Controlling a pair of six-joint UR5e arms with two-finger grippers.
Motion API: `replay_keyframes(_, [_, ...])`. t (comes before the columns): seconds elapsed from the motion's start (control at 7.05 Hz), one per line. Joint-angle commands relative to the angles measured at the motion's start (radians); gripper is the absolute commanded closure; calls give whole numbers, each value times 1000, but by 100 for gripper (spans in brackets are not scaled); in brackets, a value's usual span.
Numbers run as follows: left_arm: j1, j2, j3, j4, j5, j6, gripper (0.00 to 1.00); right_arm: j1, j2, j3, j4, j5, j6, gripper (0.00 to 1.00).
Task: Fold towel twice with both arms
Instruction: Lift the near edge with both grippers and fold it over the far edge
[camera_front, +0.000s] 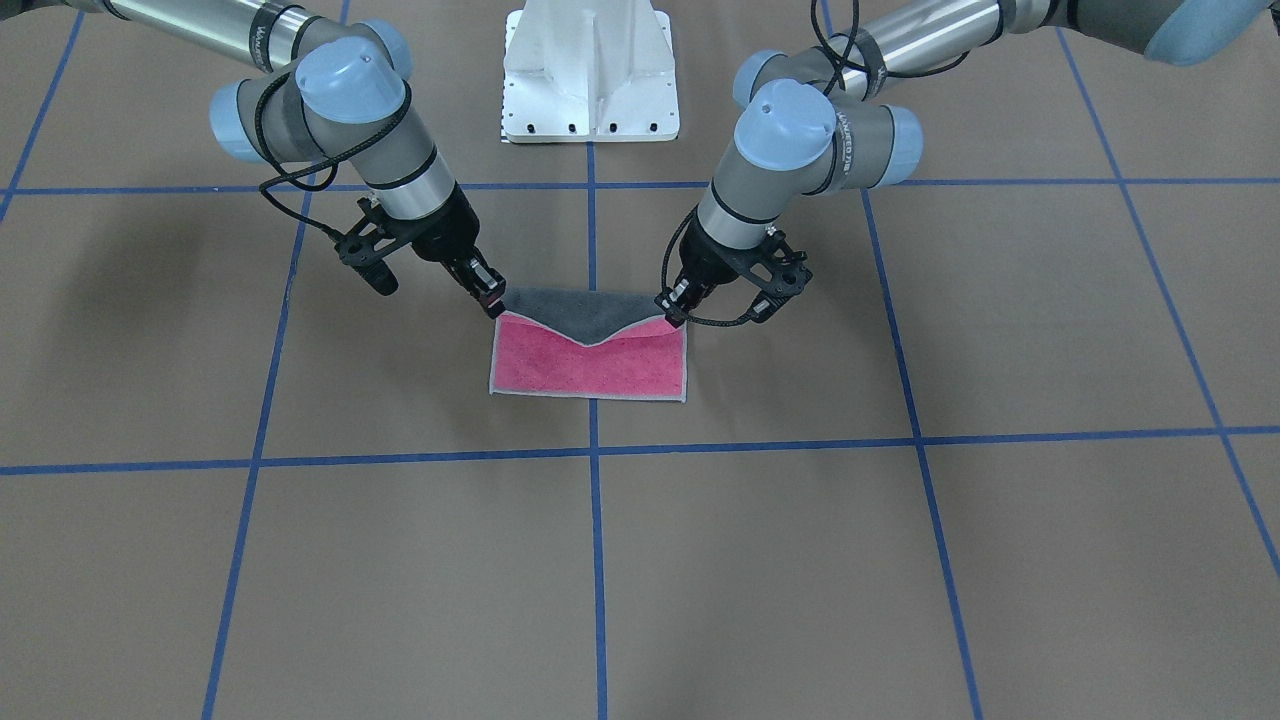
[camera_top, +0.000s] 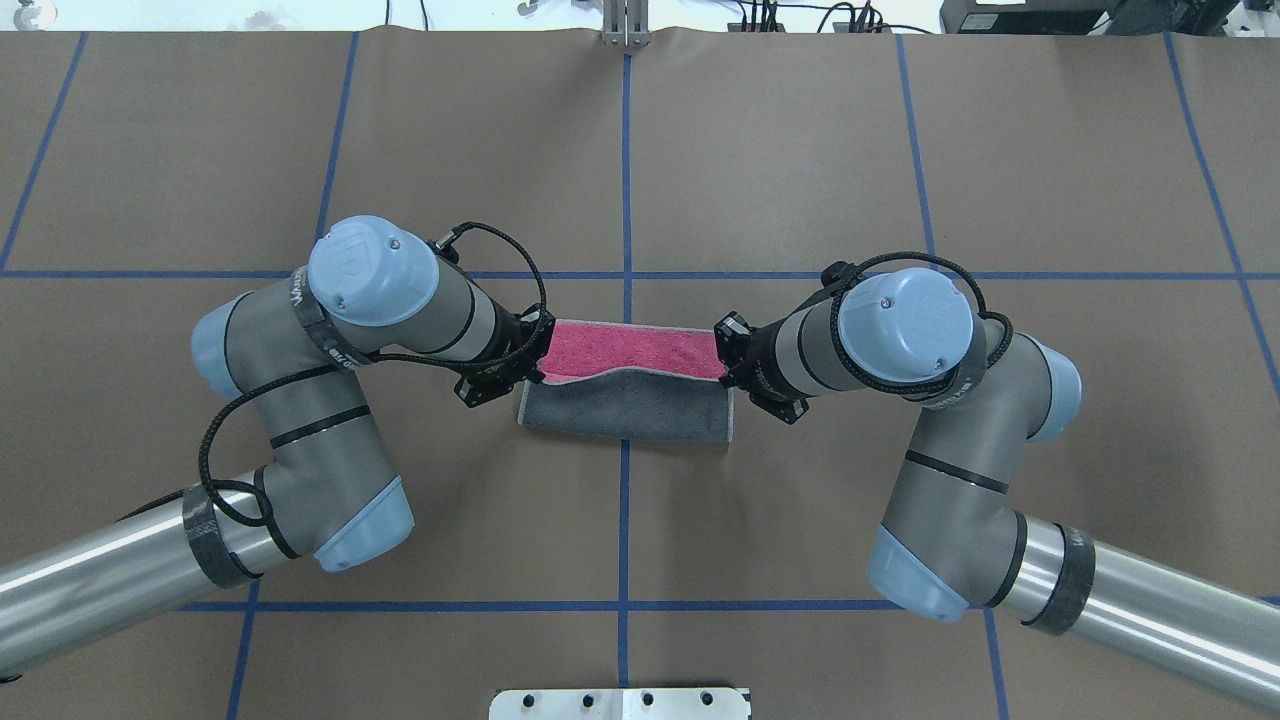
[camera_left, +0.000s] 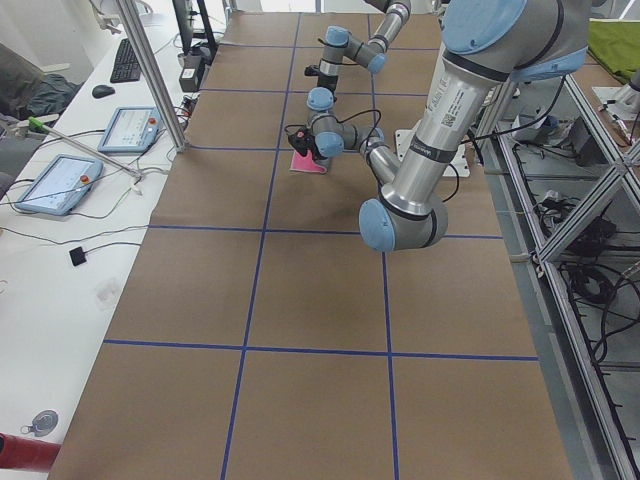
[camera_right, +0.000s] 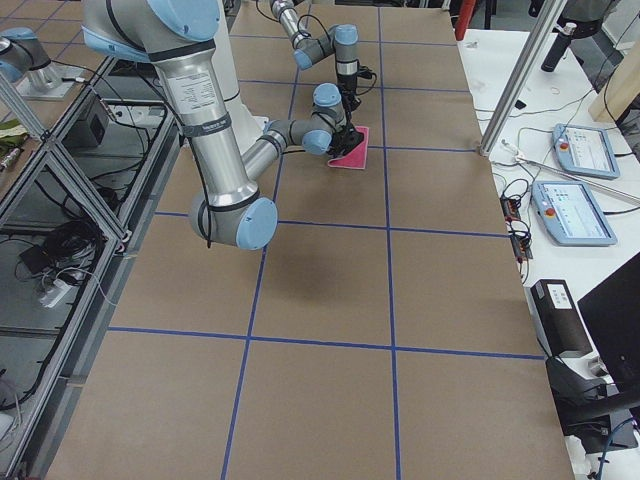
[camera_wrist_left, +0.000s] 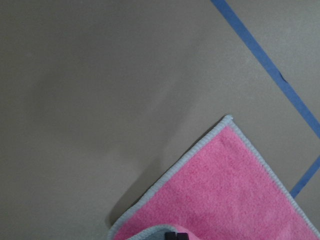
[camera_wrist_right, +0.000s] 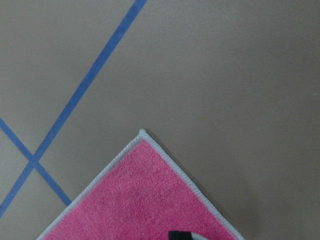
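Note:
The towel (camera_front: 590, 365) lies on the brown table, pink face up. Its edge nearest the robot is lifted and carried over the pink face, so the dark grey underside (camera_top: 625, 405) shows, and this edge sags in the middle. My left gripper (camera_top: 535, 372) is shut on one lifted corner, and my right gripper (camera_top: 722, 372) is shut on the other. In the front view the left gripper (camera_front: 672, 318) is on the right and the right gripper (camera_front: 492, 305) is on the left. Each wrist view shows a flat pink corner (camera_wrist_left: 225, 170) (camera_wrist_right: 150, 185) below it.
The white pedestal base (camera_front: 590, 75) stands behind the towel on the robot's side. Blue tape lines (camera_front: 594, 450) grid the brown table. A metal post (camera_right: 510, 90) and control tablets (camera_right: 575, 210) stand past the table's far edge.

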Motion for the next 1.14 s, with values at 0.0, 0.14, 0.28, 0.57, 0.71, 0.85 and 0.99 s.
replay_keyframes(0.0, [-21,-12,27,-2,0,7,100,9,11,-11,0,0,-1,100])
replay_keyframes(0.14, [-30,-12,27,-3,0,7,100,15,20,-25,0,0,-1,100])
replay_keyframes(0.28, [-33,-12,30,-2,0,10,100,17,22,-33,0,0,-1,100])
replay_keyframes(0.57, [-33,-12,35,-3,0,10,100,20,41,-59,0,0,-3,100])
replay_keyframes(0.71, [-35,-18,49,-5,0,10,100,29,43,-62,0,0,-3,100])
replay_keyframes(0.85, [-36,-32,81,-35,2,10,100,38,43,-66,0,0,-3,100])
replay_keyframes(0.99, [-42,-58,124,-51,2,10,100,40,45,-68,0,0,-3,100])
